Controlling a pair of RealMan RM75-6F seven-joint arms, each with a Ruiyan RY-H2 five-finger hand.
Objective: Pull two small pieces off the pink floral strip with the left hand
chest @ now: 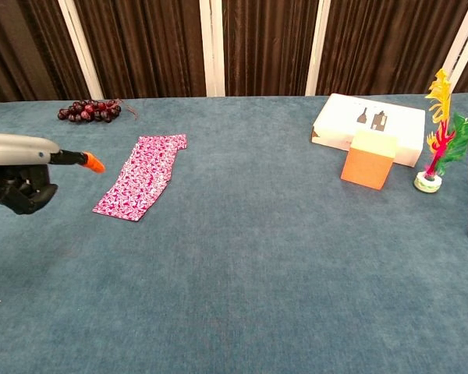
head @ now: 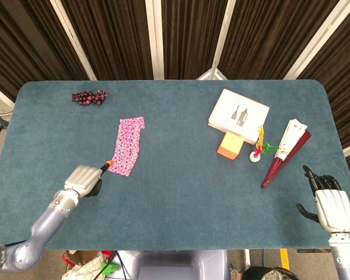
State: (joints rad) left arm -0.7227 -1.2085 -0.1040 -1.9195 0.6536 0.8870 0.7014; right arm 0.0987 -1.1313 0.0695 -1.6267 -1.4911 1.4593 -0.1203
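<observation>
1. A pink floral strip (head: 129,146) lies flat on the blue-carpeted counter (head: 181,204), left of centre. Its long axis runs from a near end at lower left to a far end at upper right, tilted slightly off the counter's depth.
2. The left hand (head: 84,180) sits just beside the strip's near end. One extended finger with an orange tip (chest: 93,163) points at that end; in the head view the tip meets the strip's corner, while the chest view shows it raised and a little to the left. The remaining fingers (chest: 19,193) are curled under the palm and hold nothing.
3. The right hand (head: 329,204) hovers at the counter's near right edge, well apart from the strip, its fingers loosely apart and empty.
4. A white box (head: 238,115) at right centre bears small dark bottle-like pictures; no writing on it can be read.
5. An orange block (head: 230,145) leans against the box's near side.
6. A small toy with yellow, red and green plumes (chest: 439,132) stands in a white base just right of the block.
7. A dark red cone wrapped in printed white paper (head: 287,150) lies further right; its print is too small to read.
8. A bunch of dark grapes (head: 88,97) sits at far left.
</observation>
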